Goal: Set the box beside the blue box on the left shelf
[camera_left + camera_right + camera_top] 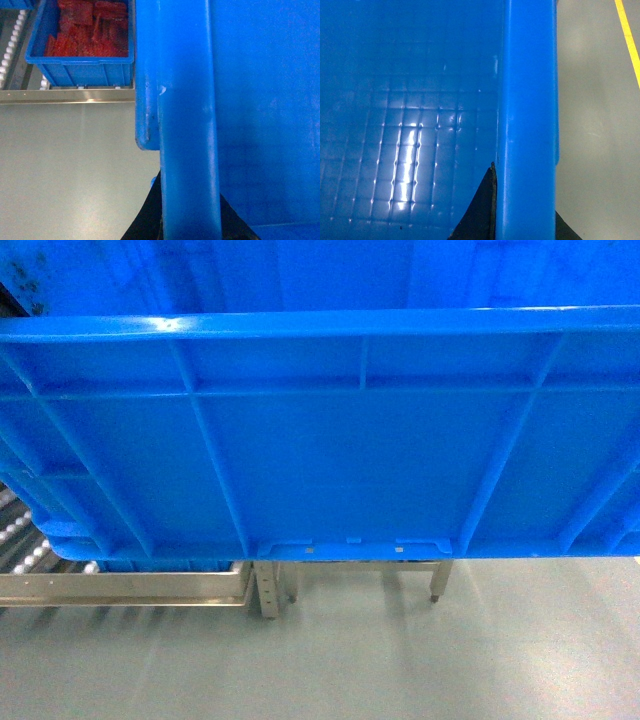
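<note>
Ribbed glossy plastic box [330, 450] — thick-rimmed, grid-embossed floor — above roller-railed left shelf [30, 540].

The box [330, 440] hides most of the left shelf [30, 540] behind it; its sides run off-frame

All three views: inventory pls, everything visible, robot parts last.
box: 1, bright blue, ribbed wall fills the head view, held off the floor; empty gridded bottom in the right wrist view.
second crate: 1, blue, red contents, on the left shelf, upper left in the left wrist view.
left shelf: 1, grey metal rails with white rollers, lower left in the head view.
floor: grey, glossy.
floor line: 1, yellow, upper right in the right wrist view.
left gripper: black, fingers astride the box rim.
right gripper: black, fingers astride the opposite rim.
</note>
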{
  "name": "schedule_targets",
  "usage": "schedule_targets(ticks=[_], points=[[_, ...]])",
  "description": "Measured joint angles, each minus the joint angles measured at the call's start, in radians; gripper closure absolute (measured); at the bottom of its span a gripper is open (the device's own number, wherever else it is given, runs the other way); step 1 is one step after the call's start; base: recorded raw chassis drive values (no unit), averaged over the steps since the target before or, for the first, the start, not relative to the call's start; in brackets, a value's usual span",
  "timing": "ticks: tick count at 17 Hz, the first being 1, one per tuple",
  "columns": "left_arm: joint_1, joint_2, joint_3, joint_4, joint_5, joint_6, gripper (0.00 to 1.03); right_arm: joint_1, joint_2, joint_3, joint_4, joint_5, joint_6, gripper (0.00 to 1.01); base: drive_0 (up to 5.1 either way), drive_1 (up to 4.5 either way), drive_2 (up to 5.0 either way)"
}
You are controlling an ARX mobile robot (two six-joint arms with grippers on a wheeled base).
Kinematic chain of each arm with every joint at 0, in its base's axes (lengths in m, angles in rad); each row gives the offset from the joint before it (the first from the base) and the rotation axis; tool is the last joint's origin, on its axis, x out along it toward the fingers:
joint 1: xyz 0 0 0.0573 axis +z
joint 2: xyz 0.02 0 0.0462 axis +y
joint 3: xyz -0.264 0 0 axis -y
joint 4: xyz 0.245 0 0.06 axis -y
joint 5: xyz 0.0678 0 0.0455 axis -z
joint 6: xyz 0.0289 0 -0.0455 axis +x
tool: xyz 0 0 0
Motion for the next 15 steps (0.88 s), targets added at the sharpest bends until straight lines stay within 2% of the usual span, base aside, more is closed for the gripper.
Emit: schedule_targets(ticks=[15], points=[[0.000, 0.000, 0.000, 0.003, 0.000, 0.000, 0.98, 0.000, 0.001, 0.000, 0.003, 0.000, 0.000, 0.94, -4.9, 2.43, 2.4]])
